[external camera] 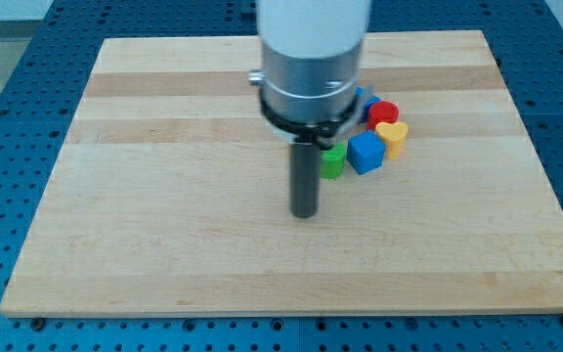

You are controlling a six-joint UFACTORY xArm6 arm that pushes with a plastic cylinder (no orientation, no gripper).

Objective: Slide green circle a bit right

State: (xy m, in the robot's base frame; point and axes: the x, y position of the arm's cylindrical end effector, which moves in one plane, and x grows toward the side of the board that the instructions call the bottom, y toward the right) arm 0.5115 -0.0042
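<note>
A small green block (333, 162) sits just right of the board's middle, partly hidden by my rod, so its shape is hard to make out. My tip (305, 212) rests on the board below and to the left of the green block, a short way apart from it. A blue cube (366, 153) touches the green block's right side. A yellow heart-shaped block (392, 136) lies right of the blue cube. A red round block (384, 111) sits above the yellow one. Another blue block (365, 98) peeks out behind the arm's body.
The wooden board (164, 196) lies on a blue perforated table (8, 59). The arm's wide silver and white body (313, 59) hangs over the board's upper middle and hides what is behind it.
</note>
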